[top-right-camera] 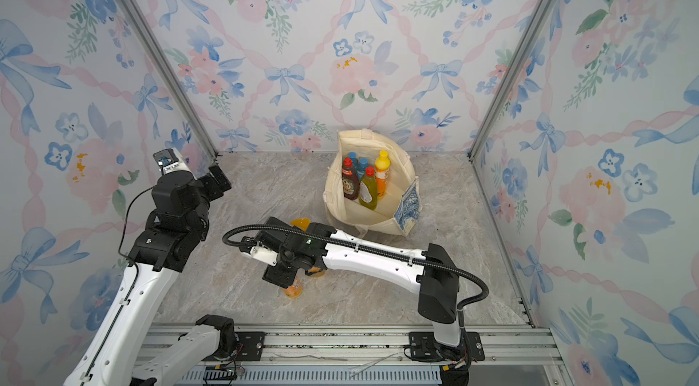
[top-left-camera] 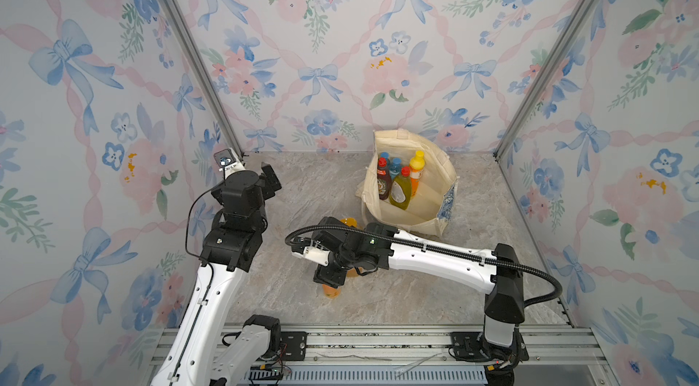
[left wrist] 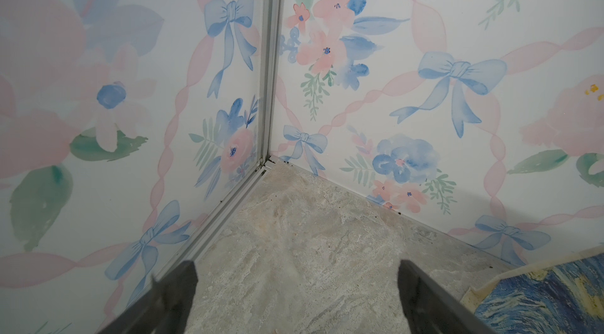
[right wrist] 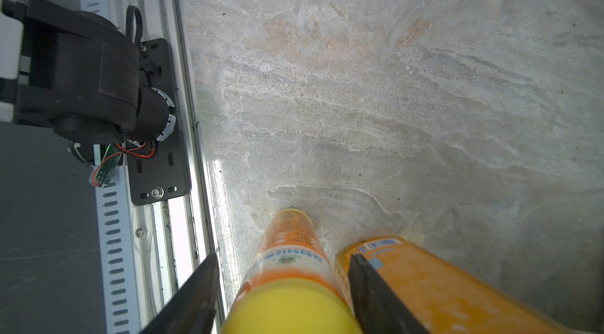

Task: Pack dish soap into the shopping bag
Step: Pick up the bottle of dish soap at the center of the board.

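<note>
**A:** What's around the shopping bag (top-left-camera: 431, 197)?

**B:** It stands open at the back of the bench (top-left-camera: 302, 183). Several bottles (top-left-camera: 384, 185) stand upright inside, a yellow-green dish soap bottle (top-left-camera: 400, 193) among them.

**A:** Anything in the way?

**B:** The right arm stretches low across the bag's front. Its right gripper (right wrist: 283, 256) points down, jaws apart, straddling a yellow-capped orange bottle (right wrist: 289, 244). One finger sits between that and a wider orange bottle (right wrist: 425, 270) just beside it.

**A:** The other arm?

**B:** It is folded up. The left gripper (left wrist: 297, 263) is spread wide and empty, facing the wall corner, well apart from the bag.
</note>
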`<state>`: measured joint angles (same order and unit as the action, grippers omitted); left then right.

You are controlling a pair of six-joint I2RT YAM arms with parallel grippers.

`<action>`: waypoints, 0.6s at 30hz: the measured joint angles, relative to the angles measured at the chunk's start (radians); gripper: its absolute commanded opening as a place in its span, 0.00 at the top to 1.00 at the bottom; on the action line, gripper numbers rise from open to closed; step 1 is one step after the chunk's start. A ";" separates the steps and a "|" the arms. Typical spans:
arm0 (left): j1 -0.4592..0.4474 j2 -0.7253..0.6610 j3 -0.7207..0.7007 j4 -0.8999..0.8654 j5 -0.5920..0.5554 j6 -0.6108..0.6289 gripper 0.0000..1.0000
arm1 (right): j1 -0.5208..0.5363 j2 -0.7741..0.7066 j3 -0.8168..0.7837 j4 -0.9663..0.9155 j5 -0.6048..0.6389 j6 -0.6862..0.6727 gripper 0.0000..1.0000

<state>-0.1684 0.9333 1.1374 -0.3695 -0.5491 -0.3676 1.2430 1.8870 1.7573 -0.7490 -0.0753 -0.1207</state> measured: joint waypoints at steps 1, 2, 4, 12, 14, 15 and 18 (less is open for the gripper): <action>0.000 0.000 0.000 0.000 0.000 0.000 0.02 | -0.002 0.000 -0.002 0.003 0.000 0.000 0.35; 0.000 0.000 0.000 0.000 0.000 0.000 0.02 | -0.005 0.000 -0.004 0.008 -0.003 0.000 0.35; 0.000 0.000 0.000 0.000 0.000 0.000 0.02 | -0.006 0.000 -0.005 0.014 -0.010 0.001 0.38; 0.000 0.000 0.000 0.000 0.008 0.000 0.02 | -0.018 0.000 -0.006 0.017 -0.015 0.005 0.65; 0.000 0.000 0.000 0.000 0.008 0.000 0.02 | -0.019 0.000 -0.006 0.016 -0.022 0.002 0.75; 0.000 0.000 0.000 0.000 0.008 0.000 0.02 | -0.019 0.000 -0.005 0.015 -0.022 0.001 0.80; 0.000 0.000 0.000 0.000 0.008 0.000 0.02 | -0.019 0.000 -0.002 0.010 -0.022 0.000 0.92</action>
<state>-0.1684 0.9333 1.1374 -0.3695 -0.5415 -0.3676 1.2243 1.8866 1.7550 -0.7395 -0.0975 -0.1207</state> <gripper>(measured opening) 0.980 0.439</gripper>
